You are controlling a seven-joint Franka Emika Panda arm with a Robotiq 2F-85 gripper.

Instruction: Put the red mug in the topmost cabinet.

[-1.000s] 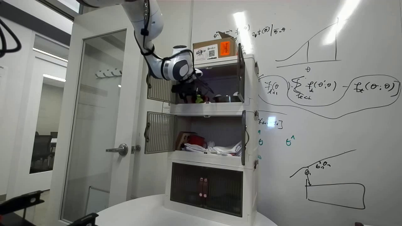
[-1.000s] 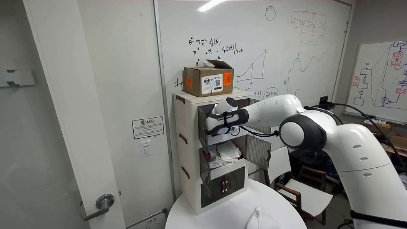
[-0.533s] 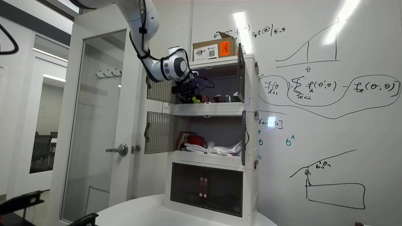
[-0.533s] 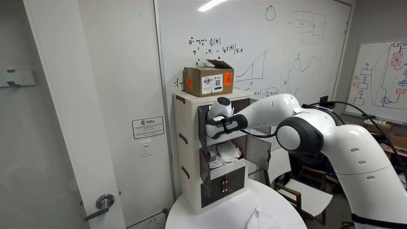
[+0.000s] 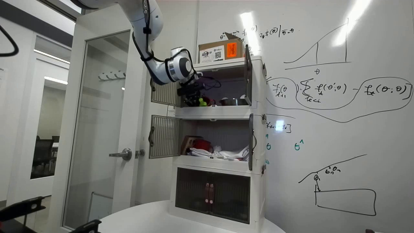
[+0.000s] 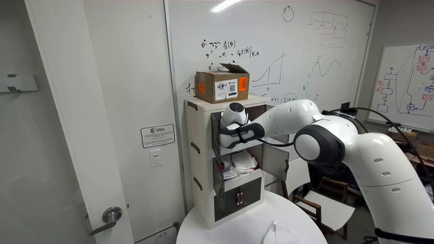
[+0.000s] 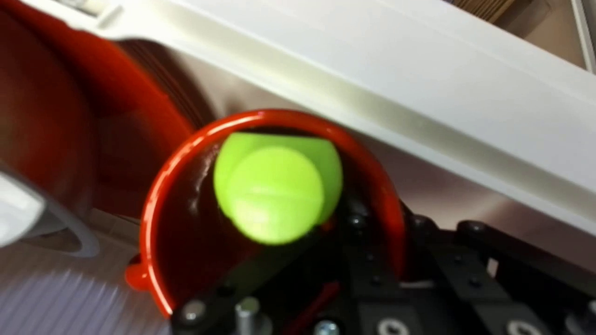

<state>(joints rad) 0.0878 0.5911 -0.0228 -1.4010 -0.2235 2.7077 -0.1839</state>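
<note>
Inside the top cabinet [image 5: 231, 84], behind its lip [image 7: 382, 111], the jaws pinch the mug [image 7: 200, 237] by its wall; a green object [image 7: 278, 190] shows within the rim, a metal bowl [image 5: 234, 102] stands near.

White round table [image 6: 245, 222]; tall cabinet unit [image 6: 242, 180] stands upright on it; crumpled white cloth [image 6: 279, 234] in front of cabinet unit, not touching.

Both exterior views face the cabinet [image 5: 216, 165], the close wrist view the red mug [image 7: 198, 244].
</note>
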